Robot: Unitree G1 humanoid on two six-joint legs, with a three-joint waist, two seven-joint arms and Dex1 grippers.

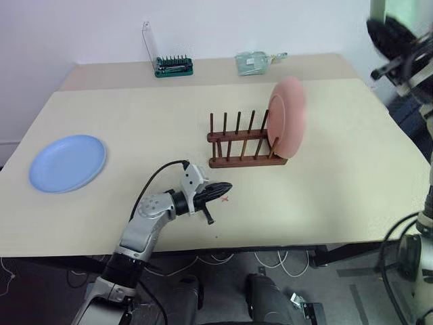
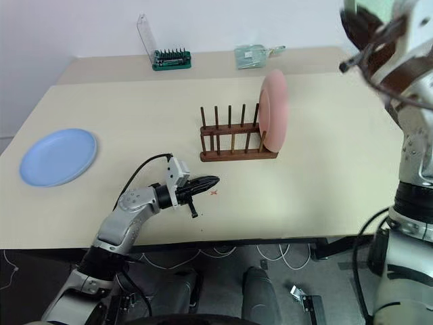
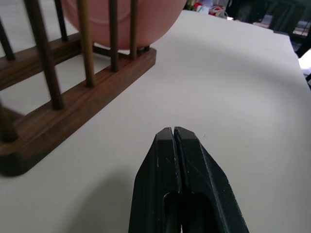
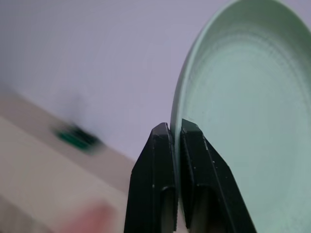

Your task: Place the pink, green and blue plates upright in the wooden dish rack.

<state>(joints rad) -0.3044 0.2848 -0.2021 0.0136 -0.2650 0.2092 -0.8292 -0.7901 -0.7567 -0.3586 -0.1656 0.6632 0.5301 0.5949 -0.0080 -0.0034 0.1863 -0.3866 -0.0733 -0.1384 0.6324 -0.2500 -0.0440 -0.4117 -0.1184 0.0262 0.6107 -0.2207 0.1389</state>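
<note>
Pink is the one plate already racked: the pink plate [image 1: 287,112] stands on edge in the end slot of the wooden dish rack [image 1: 245,141], leaning between the last pegs at the rack's right end. The rest of the rack's slots hold nothing.

Left of the rack and well apart from it, the blue plate [image 1: 67,162] lies flat on the beige table [image 1: 352,189], near the table's left edge. Behind the rack, along the far side, sit a green box of tool bits [image 1: 174,66] and a clear packet [image 1: 253,62].

In front of the rack, the left gripper [image 1: 223,191] hangs low over the table with its two black fingers pressed together and nothing between them; its tips point to the right across the open table, past the near rail of the rack rather than at it.

Up and to the right of the rack, the right gripper [image 4: 175,130] is raised high. Its jaws pinch the rim of the green plate [image 4: 248,107], which passes between the two fingers, the plate's hollow face spreading out beyond them.
</note>
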